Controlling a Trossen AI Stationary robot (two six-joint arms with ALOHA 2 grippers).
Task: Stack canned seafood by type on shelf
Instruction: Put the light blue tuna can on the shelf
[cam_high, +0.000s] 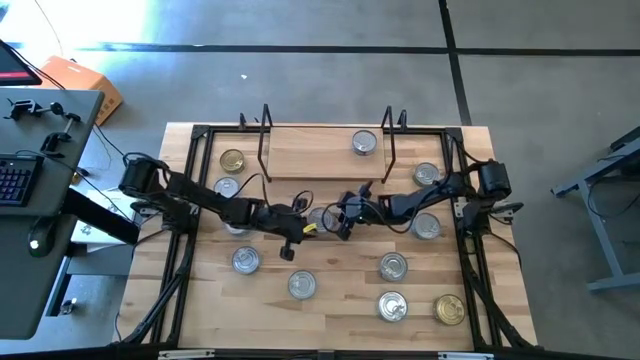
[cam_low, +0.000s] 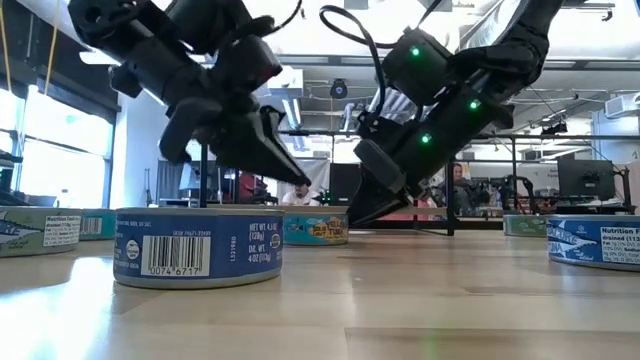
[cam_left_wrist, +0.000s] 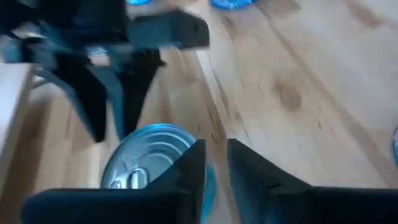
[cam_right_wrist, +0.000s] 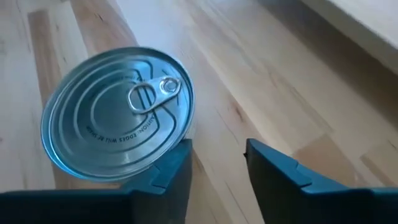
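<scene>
With my left tool (cam_high: 292, 238) and right tool (cam_high: 343, 222) both slightly apart and empty over one mid-worktop tin (cam_right_wrist: 118, 112), they risk colliding or knocking it aside.

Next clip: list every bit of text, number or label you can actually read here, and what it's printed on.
"0074 6717", under the barcode on the nearest tin, low view.
"NET WT. 4 OZ (113g)", roughly, on the same tin's side.
"Nutrition Facts", on the tin at the far right.
Embossed lettering on the silver lid, right wrist view: too small to read.
Other tin labels: blurred.
</scene>
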